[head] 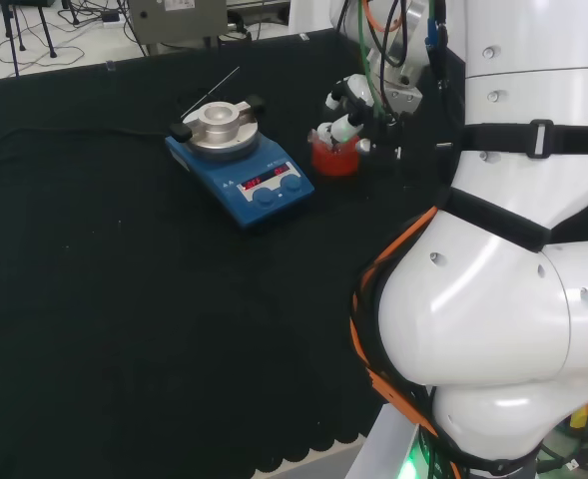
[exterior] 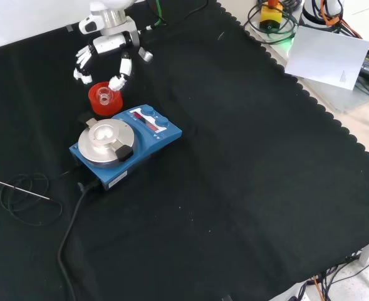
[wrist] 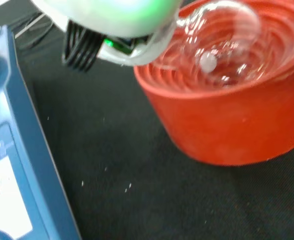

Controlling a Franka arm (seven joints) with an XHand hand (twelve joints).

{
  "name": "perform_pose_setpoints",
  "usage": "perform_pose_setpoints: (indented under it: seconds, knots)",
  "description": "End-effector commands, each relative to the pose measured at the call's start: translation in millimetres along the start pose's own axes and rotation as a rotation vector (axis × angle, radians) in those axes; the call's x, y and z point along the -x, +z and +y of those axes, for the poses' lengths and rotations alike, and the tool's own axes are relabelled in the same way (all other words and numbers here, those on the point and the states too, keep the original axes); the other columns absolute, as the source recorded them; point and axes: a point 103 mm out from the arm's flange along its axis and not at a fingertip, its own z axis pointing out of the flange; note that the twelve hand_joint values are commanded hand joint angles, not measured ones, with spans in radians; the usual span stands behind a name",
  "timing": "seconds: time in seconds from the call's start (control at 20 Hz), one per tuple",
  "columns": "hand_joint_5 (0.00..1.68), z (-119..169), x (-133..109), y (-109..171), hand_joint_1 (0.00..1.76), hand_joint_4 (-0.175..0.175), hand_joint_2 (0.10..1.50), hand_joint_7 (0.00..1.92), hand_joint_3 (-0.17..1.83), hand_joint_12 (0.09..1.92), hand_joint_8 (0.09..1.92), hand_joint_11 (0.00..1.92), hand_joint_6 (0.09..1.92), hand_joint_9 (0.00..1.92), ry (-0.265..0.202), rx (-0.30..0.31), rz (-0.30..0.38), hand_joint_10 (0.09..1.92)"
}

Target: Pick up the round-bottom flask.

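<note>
From my station, the robot hand (exterior: 109, 47) hangs over the red ribbed stand (exterior: 104, 99) in the front view, fingers (exterior: 117, 80) spread and gently bent downward around it, closed on nothing. One fingertip sits just at the stand's rim at about 1 o'clock from its centre; whether it touches, I cannot tell. The other fingers (exterior: 81, 69) hang near the rim at about 10 o'clock, apart from it.

The round-bottom flask (exterior: 104, 96) sits in that stand, clear glass, its neck mouth showing as a small ring pointing up. The wrist view puts me right against it: the glass bulb (wrist: 216, 55) rests in the ribbed cup of the stand (wrist: 226, 120), with black cloth below and the blue edge of the stirrer (wrist: 12, 165) alongside.

In the head view the stand (head: 334, 158) is at about 3 o'clock from the blue hotplate stirrer (head: 242, 165), just beside it, with the robot hand (head: 345, 115) above. In the front view the stirrer (exterior: 124, 141) lies at 5 o'clock from the stand, nearly touching it, its silver round plate (exterior: 104, 139) on top. A black cable (exterior: 71, 232) trails from it across the desk (exterior: 247, 188).
</note>
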Motion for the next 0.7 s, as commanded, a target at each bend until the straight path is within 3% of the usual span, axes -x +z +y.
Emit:
perform_pose_setpoints:
  seconds: [0.05,0.7]
  knots:
    - [0.52,1.7,-9.5,12.6,1.04,-0.039,0.50,0.35,0.72,1.33,0.65,0.21,0.77,0.54,-0.036,-0.047,-0.007,0.67]
    - [0.60,0.7,-10.9,26.3,1.04,-0.034,0.49,0.34,0.73,1.34,0.65,0.21,0.75,0.53,-0.040,-0.066,-0.014,0.68]
